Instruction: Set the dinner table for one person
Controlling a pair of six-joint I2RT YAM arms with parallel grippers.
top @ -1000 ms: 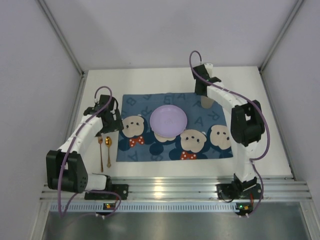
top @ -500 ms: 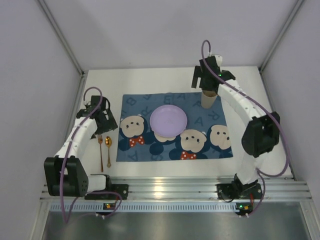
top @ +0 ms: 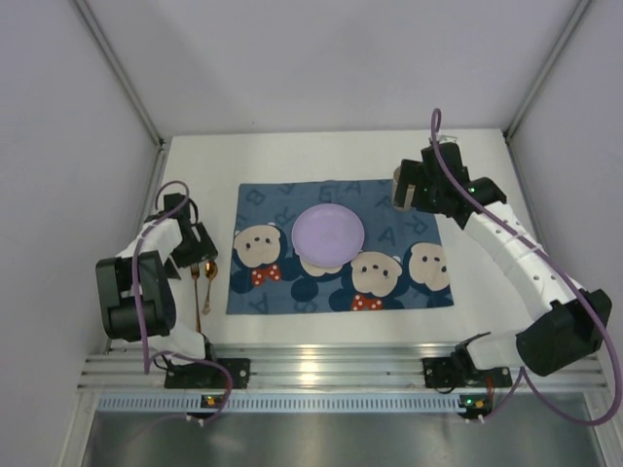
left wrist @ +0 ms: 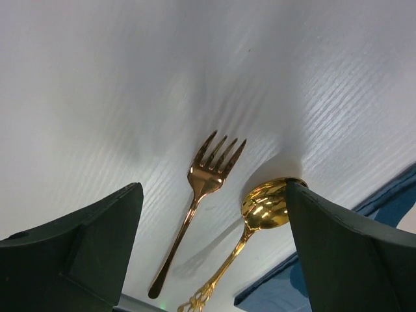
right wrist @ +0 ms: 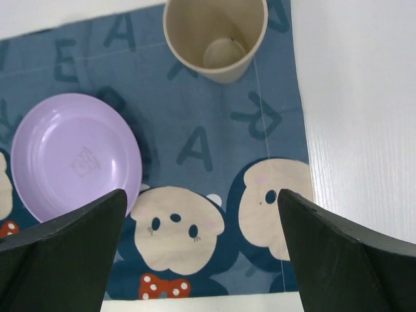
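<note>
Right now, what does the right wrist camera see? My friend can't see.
An empty beige cup stands upright on a blue bear-print cloth placemat, with a round lilac plate lying apart. The open right gripper hovers above.

plate [top: 329,233] sits centred on the placemat [top: 292,284], cup [right wrist: 215,38] on its far right corner. fork [left wrist: 207,179] and spoon [left wrist: 263,208] lie left of it, on the table [top: 292,156].

A blue cloth placemat [top: 389,233] printed with bear faces, red spotted bows and letters carries 1 round lilac plate [top: 328,234] near its middle. 1 beige cup [right wrist: 215,39] stands upright and empty at its far right corner. Just off the mat's left edge, 1 gold fork [left wrist: 205,188] and 1 gold spoon [left wrist: 263,208] lie side by side, heads pointing away, the fork on the outer side.
</note>
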